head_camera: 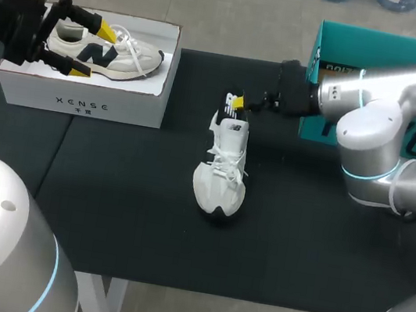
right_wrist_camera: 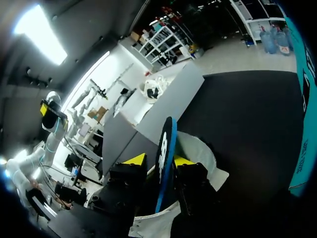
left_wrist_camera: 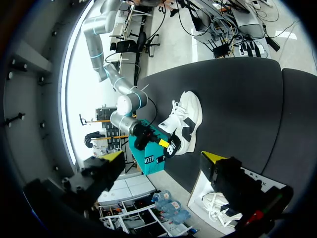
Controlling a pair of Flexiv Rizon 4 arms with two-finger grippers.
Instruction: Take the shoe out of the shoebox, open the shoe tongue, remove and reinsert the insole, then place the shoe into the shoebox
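Your shoe (head_camera: 221, 170) is already out and lies near the middle of the desk (head_camera: 127, 214), sole down, with what looks like its toe towards the near edge. Your right gripper (head_camera: 236, 103) comes in from the far right corner and is closed on a thin black flap at the shoe's far end, one yellow tip on each face. I take this flap for the insole (right_wrist_camera: 165, 148). The flap is held upright and stands out of the shoe's opening, most likely on its way back in. That puts you at the insole step, with the reinsertion and the return to the box not yet done. Your left gripper (head_camera: 94, 51) hovers over the white shoebox (head_camera: 82, 100) at the far left corner, its fingers spread wide and gripping nothing. A second shoe (head_camera: 121, 54) lies inside the box beneath it. This arm is well apart from the shoe, so it leaves the right arm room. A teal box (head_camera: 384, 45) stands at the far right edge behind the right arm and plays no part in this step.
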